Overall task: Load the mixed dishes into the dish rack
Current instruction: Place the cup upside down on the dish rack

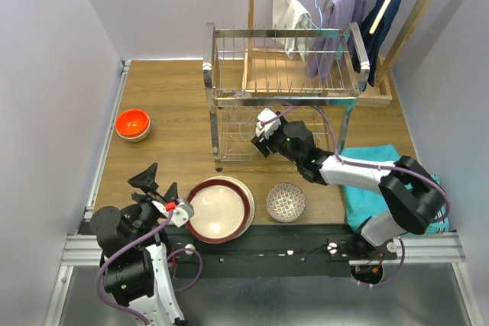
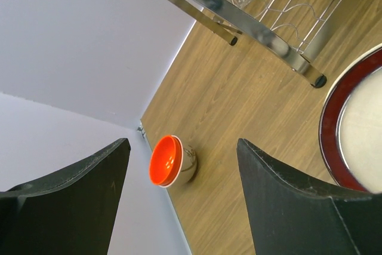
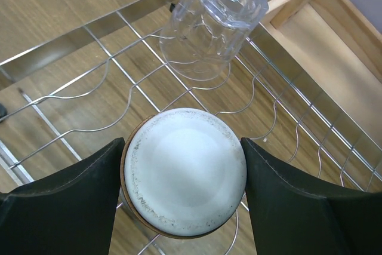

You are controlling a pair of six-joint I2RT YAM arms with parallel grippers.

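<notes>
Beige cup (image 3: 185,171) — base-up, axis vertical (glass (image 3: 212,22) too)

No readable text, labels, brands or numbers in any view. Closest candidate: a tiny glinting spot on the base of the glass (image 3: 212,22), just beyond the cup (image 3: 185,171). Too small to tell if it's a mark.
</notes>
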